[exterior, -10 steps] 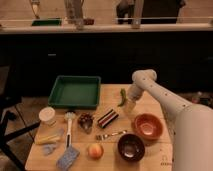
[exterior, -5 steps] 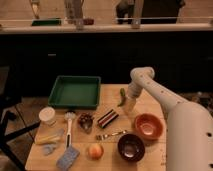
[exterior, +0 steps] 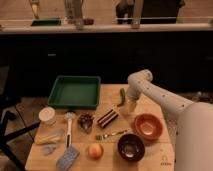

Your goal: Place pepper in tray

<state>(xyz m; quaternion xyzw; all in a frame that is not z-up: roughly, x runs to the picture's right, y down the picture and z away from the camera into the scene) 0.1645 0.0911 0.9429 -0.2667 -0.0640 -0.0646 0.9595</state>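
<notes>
The tool (exterior: pixel 131 106) hung over the bench (exterior: pixel 155 155), the pepper (exterior: pixel 121 96) lying just to its left and a little beyond it, outside the tray (exterior: pixel 75 92) further left. Whether the tool was released or clenched could not be told. A descent off to one side risked nudging the slim pepper away. A loose pinch might have dropped it short of the tray's rim, or onto the bowl (exterior: pixel 148 126) close in front.
</notes>
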